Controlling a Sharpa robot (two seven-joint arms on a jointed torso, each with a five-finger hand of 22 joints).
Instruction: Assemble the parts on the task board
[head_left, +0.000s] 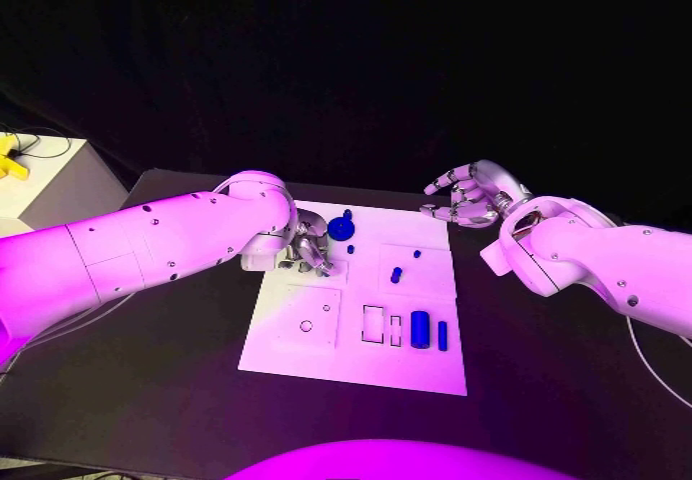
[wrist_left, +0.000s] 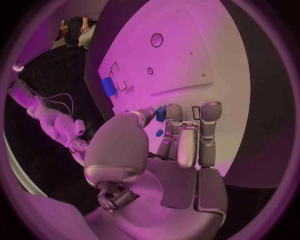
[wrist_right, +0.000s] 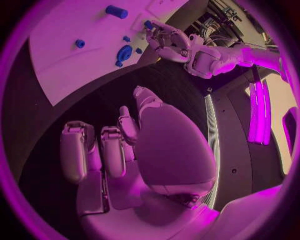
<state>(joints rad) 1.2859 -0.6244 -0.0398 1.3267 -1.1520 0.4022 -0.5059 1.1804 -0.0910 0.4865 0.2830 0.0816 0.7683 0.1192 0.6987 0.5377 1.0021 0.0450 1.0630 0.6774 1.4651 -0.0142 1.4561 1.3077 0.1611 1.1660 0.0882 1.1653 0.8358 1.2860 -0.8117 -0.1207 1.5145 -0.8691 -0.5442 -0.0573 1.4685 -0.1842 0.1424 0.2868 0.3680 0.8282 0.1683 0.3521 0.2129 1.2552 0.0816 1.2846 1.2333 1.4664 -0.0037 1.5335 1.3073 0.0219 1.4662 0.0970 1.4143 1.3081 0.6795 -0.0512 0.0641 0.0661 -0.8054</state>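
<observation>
The white task board (head_left: 361, 355) lies in the middle of the black table. My left hand (head_left: 303, 250) hovers low over the board's far left part. In the left wrist view, the thumb and a finger pinch a small blue part (wrist_left: 161, 114). Beside that hand lie a round blue disc (head_left: 342, 228) and a tiny blue piece (head_left: 351, 249). Two more small blue pieces (head_left: 417, 254) (head_left: 395, 273) sit mid-board. A blue cylinder (head_left: 420, 328) and a thin blue bar (head_left: 443, 335) lie near the front right. My right hand (head_left: 469, 195) hangs off the far right corner, fingers loosely bent and apart, holding nothing.
Rectangular recesses (head_left: 375, 325) and a small round hole (head_left: 306, 325) mark the board's near half. A white cabinet (head_left: 51, 190) with a yellow object (head_left: 12, 158) stands beyond the table's far left corner. Bare black table (head_left: 159, 390) surrounds the board.
</observation>
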